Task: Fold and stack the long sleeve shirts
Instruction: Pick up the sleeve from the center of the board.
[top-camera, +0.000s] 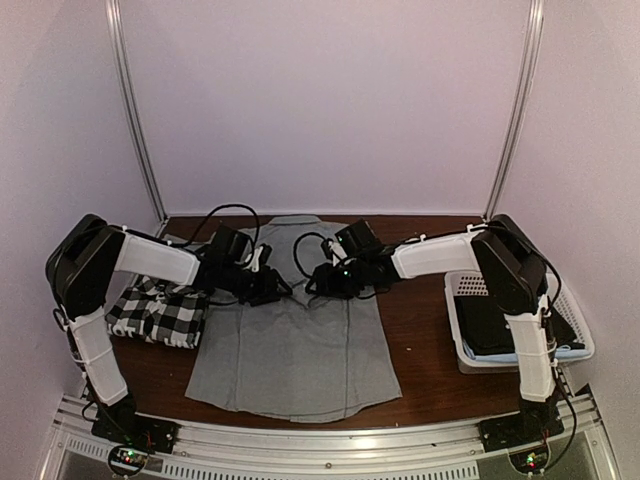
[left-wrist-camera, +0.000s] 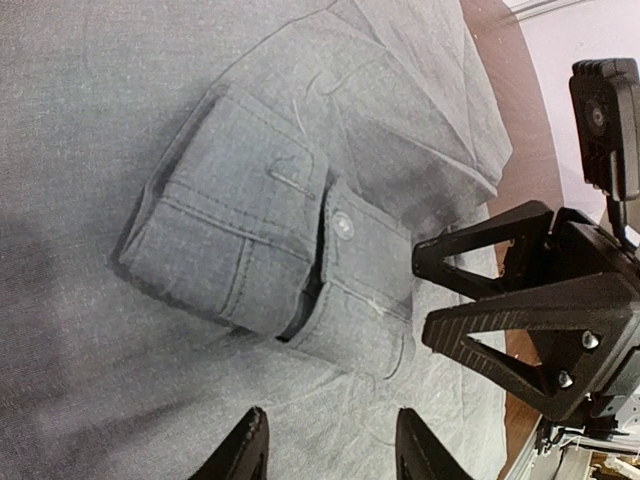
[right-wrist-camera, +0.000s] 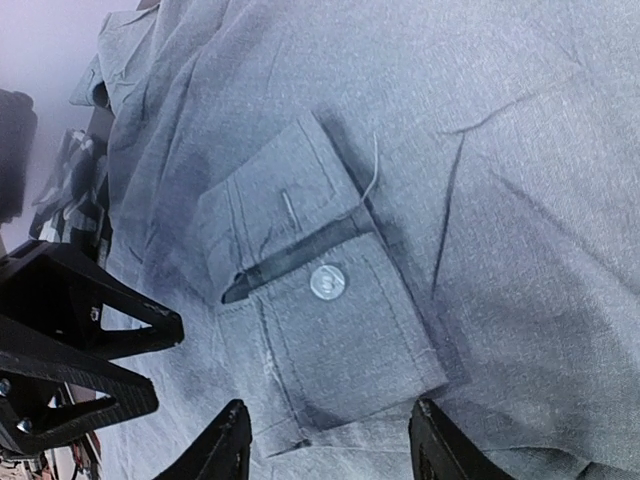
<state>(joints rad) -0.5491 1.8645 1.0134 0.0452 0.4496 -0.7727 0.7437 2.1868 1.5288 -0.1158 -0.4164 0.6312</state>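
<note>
The left jaws and right jaws stand apart, gripping nothing, over cuffs (left-wrist-camera: 262, 225) of the grey shirt (top-camera: 300, 360).

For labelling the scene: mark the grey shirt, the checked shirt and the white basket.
grey shirt (top-camera: 295, 360), top view, lower body panel.
checked shirt (top-camera: 160, 312), top view, middle of the fold.
white basket (top-camera: 454, 315), top view, left rim.

Dark wooden table (top-camera: 415, 340) under spread grey shirt (top-camera: 295, 350), folded checked shirt (top-camera: 160, 315), white basket (top-camera: 455, 320).
</note>
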